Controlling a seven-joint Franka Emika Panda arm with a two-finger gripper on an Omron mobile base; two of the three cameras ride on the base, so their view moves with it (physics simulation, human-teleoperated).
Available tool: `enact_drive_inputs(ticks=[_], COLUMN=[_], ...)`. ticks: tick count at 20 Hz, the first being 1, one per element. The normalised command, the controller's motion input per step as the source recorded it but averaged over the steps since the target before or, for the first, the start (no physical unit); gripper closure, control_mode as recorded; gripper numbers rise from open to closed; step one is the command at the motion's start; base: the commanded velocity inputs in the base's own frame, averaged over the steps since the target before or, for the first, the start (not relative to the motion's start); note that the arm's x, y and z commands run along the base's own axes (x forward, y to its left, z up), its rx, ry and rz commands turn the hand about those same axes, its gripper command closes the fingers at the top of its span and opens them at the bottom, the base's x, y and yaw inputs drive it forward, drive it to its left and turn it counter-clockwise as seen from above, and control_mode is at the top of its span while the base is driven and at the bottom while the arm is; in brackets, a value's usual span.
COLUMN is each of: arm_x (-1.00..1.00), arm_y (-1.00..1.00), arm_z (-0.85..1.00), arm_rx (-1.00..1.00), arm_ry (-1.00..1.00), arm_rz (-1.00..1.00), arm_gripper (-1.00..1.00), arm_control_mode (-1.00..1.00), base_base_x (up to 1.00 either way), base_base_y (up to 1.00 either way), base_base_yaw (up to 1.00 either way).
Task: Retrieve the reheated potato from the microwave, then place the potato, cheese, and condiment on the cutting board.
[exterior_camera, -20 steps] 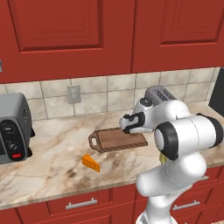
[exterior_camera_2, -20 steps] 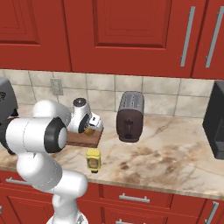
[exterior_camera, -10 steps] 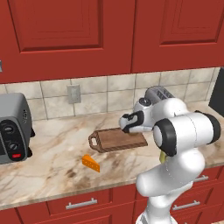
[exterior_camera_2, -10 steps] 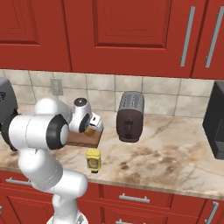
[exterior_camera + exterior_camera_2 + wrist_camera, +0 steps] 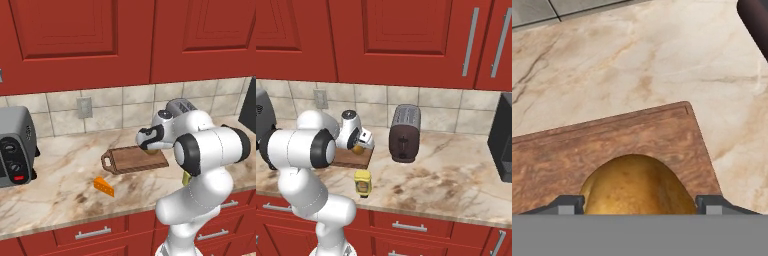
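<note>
I'm hovering the jaws wide around the potato (image 5: 636, 185) on the cutting board (image 5: 607, 145). It's looking firm, rounded, roll-prone; gripping across its middle is safest.

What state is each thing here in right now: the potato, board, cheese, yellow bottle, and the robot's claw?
potato: on the cutting board, between the open fingers
cutting board: flat on the counter, holding the potato
cheese: on the counter, off the board
condiment: upright on the counter, off the board
gripper: open, around the potato
</note>
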Motion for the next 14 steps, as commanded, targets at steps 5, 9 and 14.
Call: enact_drive_inputs(ticks=[5,9,14], arm_x=[-0.23,-0.23,-0.25], arm_y=[0.00,0.00,0.02], arm_z=[-0.27,-0.19,-0.15], arm_rx=[0.00,0.00,0.00], arm_ry=[0.00,0.00,0.00], arm_rz=[0.00,0.00,0.00], arm_gripper=[-1.00,-1.00,-1.00], arm_control_mode=[-1.00,-1.00,-1.00], base_base_x=[0.00,0.00,0.00], base_base_y=[0.00,0.00,0.00], base_base_yaw=[0.00,0.00,0.00])
